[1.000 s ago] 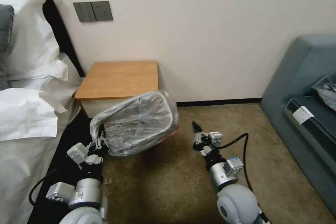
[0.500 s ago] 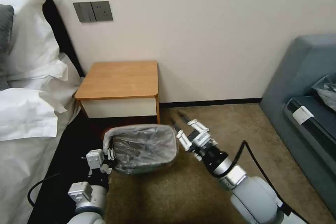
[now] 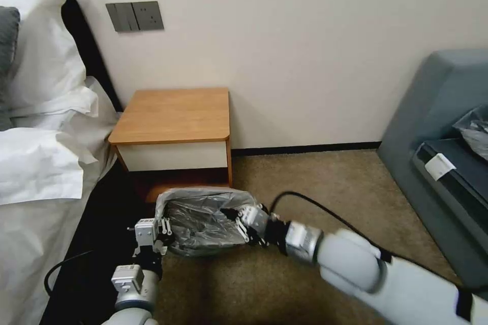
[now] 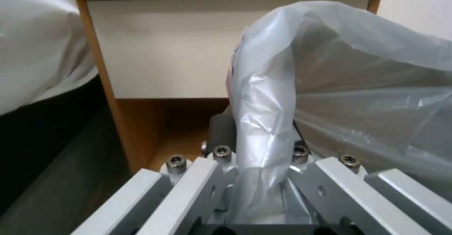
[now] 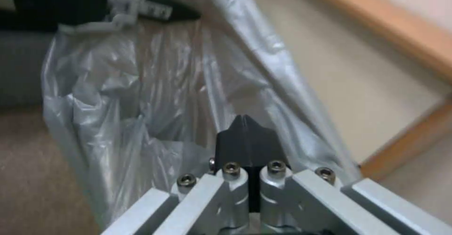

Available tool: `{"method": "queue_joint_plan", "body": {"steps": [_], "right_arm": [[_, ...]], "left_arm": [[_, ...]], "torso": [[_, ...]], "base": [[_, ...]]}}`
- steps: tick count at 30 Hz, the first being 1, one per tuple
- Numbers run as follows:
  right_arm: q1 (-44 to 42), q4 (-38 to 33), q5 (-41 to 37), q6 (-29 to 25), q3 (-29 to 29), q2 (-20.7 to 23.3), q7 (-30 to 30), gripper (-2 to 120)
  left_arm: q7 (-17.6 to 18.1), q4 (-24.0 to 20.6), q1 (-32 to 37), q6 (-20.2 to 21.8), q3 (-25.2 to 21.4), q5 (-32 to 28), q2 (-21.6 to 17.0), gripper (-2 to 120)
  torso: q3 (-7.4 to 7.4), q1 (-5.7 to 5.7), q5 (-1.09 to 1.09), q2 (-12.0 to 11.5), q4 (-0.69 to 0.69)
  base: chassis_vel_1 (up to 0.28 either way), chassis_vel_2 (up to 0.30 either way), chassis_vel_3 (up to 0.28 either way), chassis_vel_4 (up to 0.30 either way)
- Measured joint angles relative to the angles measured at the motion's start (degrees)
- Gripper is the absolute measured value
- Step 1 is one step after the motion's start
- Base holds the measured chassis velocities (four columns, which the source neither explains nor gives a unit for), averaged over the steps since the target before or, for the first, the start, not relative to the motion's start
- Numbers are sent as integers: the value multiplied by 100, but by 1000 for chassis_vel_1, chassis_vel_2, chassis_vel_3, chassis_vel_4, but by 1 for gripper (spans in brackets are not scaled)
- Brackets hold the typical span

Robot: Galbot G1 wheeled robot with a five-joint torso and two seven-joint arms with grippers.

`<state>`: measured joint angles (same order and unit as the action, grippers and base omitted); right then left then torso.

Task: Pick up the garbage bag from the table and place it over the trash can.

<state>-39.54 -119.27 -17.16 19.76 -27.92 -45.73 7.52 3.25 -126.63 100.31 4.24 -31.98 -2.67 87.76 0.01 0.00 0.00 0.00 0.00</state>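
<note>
The garbage bag (image 3: 203,218), wrinkly silvery-grey film, is spread open in a rounded rectangle above the carpet just in front of the table (image 3: 173,114). The trash can is hidden beneath the film. My left gripper (image 3: 162,227) is at the bag's left rim, shut on a fold of film (image 4: 259,122) that runs between its fingers (image 4: 221,132). My right gripper (image 3: 231,215) reaches into the bag's mouth from the right. Its black fingertips (image 5: 247,136) are pressed together inside the bag (image 5: 141,97), and no film shows between them.
A bed with white linen (image 3: 40,162) lies close on the left. A blue-grey sofa (image 3: 442,111) with a dark grey bag (image 3: 475,134) stands on the right. Open carpet (image 3: 330,183) lies between the table and the sofa. The table's white drawer front (image 4: 179,51) is behind the bag.
The bag came down from in front of the table top but is still above the floor, with the left gripper holding its rim. The right gripper swung in from the right, entered the bag's mouth and shut.
</note>
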Motion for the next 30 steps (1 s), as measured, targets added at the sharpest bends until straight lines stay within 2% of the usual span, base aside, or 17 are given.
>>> {"method": "queue_joint_plan", "body": {"steps": [1, 4, 5, 6, 8, 18, 22, 30], "right_arm": [[391, 186, -98, 122, -367, -167, -36, 0], [662, 371, -133, 204, -677, -321, -43, 0], [941, 609, -176, 296, -1035, -507, -46, 0], [941, 609, -176, 296, -1035, -507, -46, 0], [1261, 970, -212, 380, -1389, -758, -72, 0], [1962, 1968, -180, 555, -2025, -1429, -99, 0], [2187, 2588, -94, 597, -2269, -1789, -84, 0], [2269, 3063, -7, 597, -2463, -2001, -63, 0]], "left_arm": [[-6, 10, -8, -11, 31, 71, 30, 6], [-16, 28, -14, -32, 51, 143, 55, 6], [-25, 58, -23, -59, 69, 239, 93, 6], [-25, 58, -23, -59, 69, 239, 93, 6], [-27, 108, -26, -112, 116, 393, 154, 6], [-54, 195, -50, -145, 230, 632, 311, 6], [-45, 197, -14, -147, 327, 753, 347, 6], [1, 139, 12, -147, 367, 842, 412, 6]], "torso": [[0, 0, 1, 0, 2], [0, 0, -1, 0, 2], [0, 0, 0, 0, 0], [0, 0, 0, 0, 0], [0, 0, 0, 0, 1], [-1, 1, -1, 0, 0], [-1, 0, 0, 0, 0], [-1, 0, 0, 0, 0]], "base": [[0, 0, 0, 0], [0, 0, 0, 0], [0, 0, 0, 0], [0, 0, 0, 0], [0, 0, 0, 0], [0, 0, 0, 0], [0, 0, 0, 0], [0, 0, 0, 0]]}}
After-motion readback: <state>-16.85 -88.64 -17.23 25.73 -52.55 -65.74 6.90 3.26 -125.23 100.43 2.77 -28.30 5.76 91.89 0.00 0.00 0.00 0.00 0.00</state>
